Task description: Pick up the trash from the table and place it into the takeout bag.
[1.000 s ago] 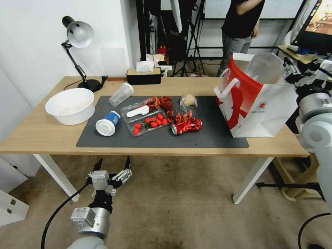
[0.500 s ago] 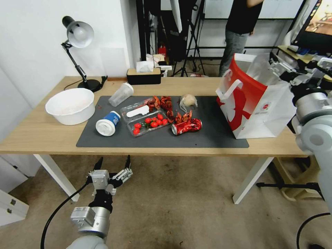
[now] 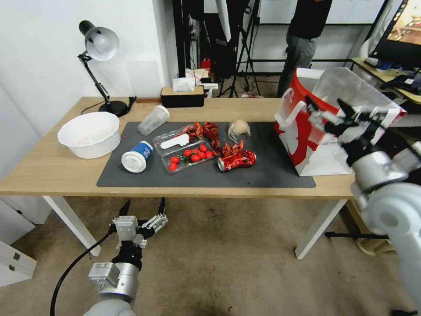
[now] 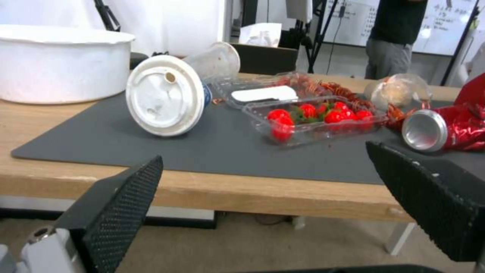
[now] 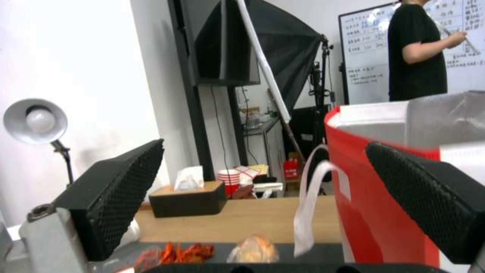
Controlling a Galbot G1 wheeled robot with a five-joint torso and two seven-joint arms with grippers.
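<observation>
The takeout bag [image 3: 302, 140], red and white with white handles, stands open at the right end of the table [image 3: 52, 171]. Trash lies on the dark grey mat [image 3: 263, 171]: a crushed red can [image 3: 237, 160], a clear tray of cherry tomatoes [image 3: 188, 158], red crayfish shells [image 3: 210, 130], a blue-and-white lidded cup [image 3: 137, 156] on its side, a tipped clear cup [image 3: 153, 119] and a crumpled wrapper [image 3: 239, 128]. My right gripper [image 3: 326, 107] hangs open in front of the bag's near upper edge, holding nothing. My left gripper [image 3: 144, 202] is open below the table's front edge, facing the lidded cup [image 4: 164, 100] and can [image 4: 445, 129].
A white bowl [image 3: 90, 134] sits left of the mat, a desk lamp [image 3: 101, 44] and a tissue box [image 3: 182, 96] at the back edge. Bare mat lies between the can and the bag. A person stands in the room behind.
My right arm has swung from behind the bag's far right side to its front, nearer me and lower. The bag rocked and shifted slightly. The left arm has stayed still.
</observation>
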